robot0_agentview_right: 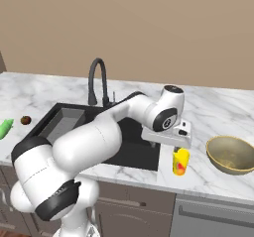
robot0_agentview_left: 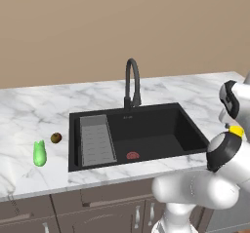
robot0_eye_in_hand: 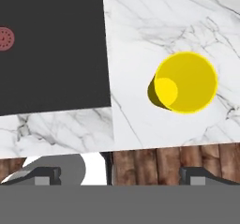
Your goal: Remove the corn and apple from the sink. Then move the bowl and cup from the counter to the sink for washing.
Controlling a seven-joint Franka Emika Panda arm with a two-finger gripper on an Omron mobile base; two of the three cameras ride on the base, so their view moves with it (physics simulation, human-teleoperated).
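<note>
Right base view: the two-finger gripper (robot0_agentview_right: 179, 143), fingers standing wide apart and gripping nothing, is hovering above and to the left of the small yellow cylindrical cup (robot0_agentview_right: 180, 162) at lower centre-right. This cup is sitting upright on the white marble counter (robot0_agentview_right: 218, 111), between the black recessed sink (robot0_agentview_right: 54, 119) and the wide tan-yellow bowl (robot0_agentview_right: 231, 154).

Left base view looked forward and down from behind-left; right base view did likewise from behind-right. Both took in the black rectangular recessed sink (robot0_agentview_left: 146, 129) (robot0_agentview_right: 69, 119) and white grey-veined marble counter (robot0_agentview_left: 29, 110) (robot0_agentview_right: 218, 109). Hand view looked straight down, close over the small yellow cylindrical cup (robot0_eye_in_hand: 186, 82) (robot0_agentview_right: 180, 162) beside the sink's edge.
</note>
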